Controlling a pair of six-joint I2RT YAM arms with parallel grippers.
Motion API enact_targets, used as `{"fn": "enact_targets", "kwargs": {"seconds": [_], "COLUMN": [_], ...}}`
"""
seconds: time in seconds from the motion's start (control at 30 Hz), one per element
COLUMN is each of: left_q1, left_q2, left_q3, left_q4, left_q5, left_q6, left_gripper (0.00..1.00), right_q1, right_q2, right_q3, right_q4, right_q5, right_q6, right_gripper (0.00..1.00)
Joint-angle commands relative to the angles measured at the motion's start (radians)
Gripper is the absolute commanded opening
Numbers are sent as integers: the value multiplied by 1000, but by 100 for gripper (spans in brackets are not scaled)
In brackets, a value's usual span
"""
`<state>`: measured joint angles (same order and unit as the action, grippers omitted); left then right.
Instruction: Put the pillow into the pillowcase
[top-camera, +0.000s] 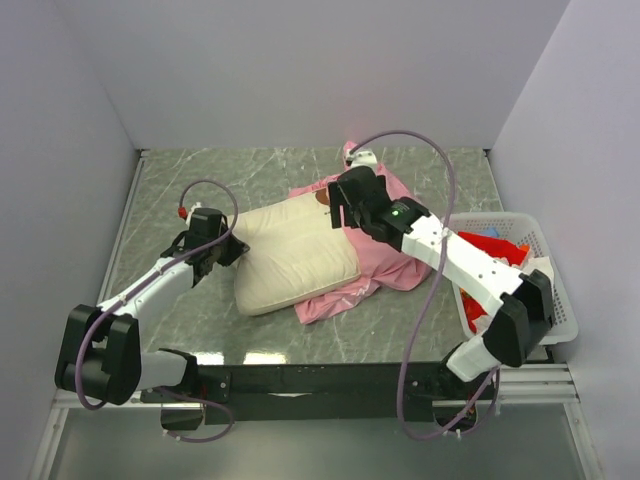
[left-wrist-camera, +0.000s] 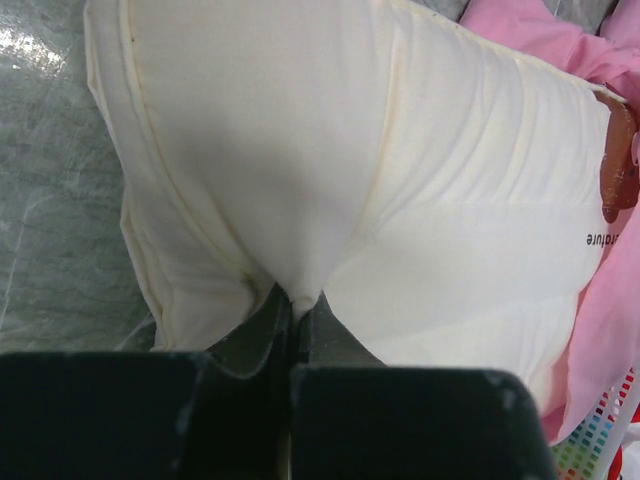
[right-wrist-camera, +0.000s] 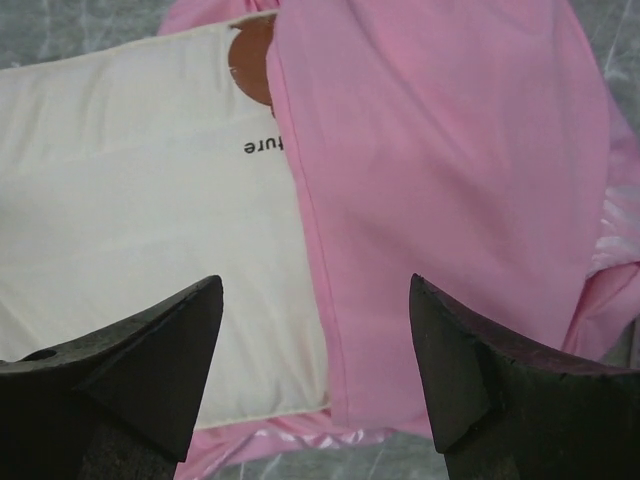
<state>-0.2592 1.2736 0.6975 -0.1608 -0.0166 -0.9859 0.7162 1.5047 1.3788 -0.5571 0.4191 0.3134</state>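
The cream pillow lies mid-table, its right end tucked under the pink pillowcase. A brown patch shows near that end. My left gripper is shut on a pinch of the pillow's left edge. My right gripper hangs open above the pillowcase's hem, where pink cloth overlaps the pillow; its fingers straddle that edge without touching it.
A white basket with red and printed cloths stands at the right edge. Grey walls close in the marble table on three sides. The pillowcase's shiny lining sticks out under the pillow's near edge.
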Motion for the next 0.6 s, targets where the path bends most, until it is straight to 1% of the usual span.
{"fn": "enact_targets", "kwargs": {"seconds": [0.0,0.03,0.07,0.1,0.13,0.17,0.2,0.27,0.43,0.5,0.57], "left_q1": [6,6,5,6,6,6,6,6,6,6,5], "left_q2": [-26,-26,-31,-33,-36,-39,-40,-52,-85,-95,-109], "left_q3": [-3,-7,-10,-12,-16,-19,-23,-32,-43,-46,-49], "left_q4": [63,66,67,66,66,69,69,67,43,35,37], "left_q5": [24,30,33,32,35,41,44,47,56,61,70], "left_q6": [1,1,0,1,3,4,7,12,35,41,49], "left_gripper": [1,1,1,1,1,1,1,1,1,1,1], "right_q1": [-69,-75,-80,-84,-84,-86,-89,-93,-109,-118,-118], "right_q2": [95,126,208,253,290,352,380,451,555,588,627], "right_q3": [-21,8,55,109,200,233,291,339,428,454,489], "right_q4": [178,192,169,146,137,138,135,114,77,68,48], "right_q5": [-72,-80,-80,-66,-50,-36,-16,-3,136,161,173], "right_q6": [-15,-31,-43,-63,-74,-85,-98,-111,-131,-146,-166], "right_gripper": [81,81,81,81,81,82,82,82,82,80,74]}}
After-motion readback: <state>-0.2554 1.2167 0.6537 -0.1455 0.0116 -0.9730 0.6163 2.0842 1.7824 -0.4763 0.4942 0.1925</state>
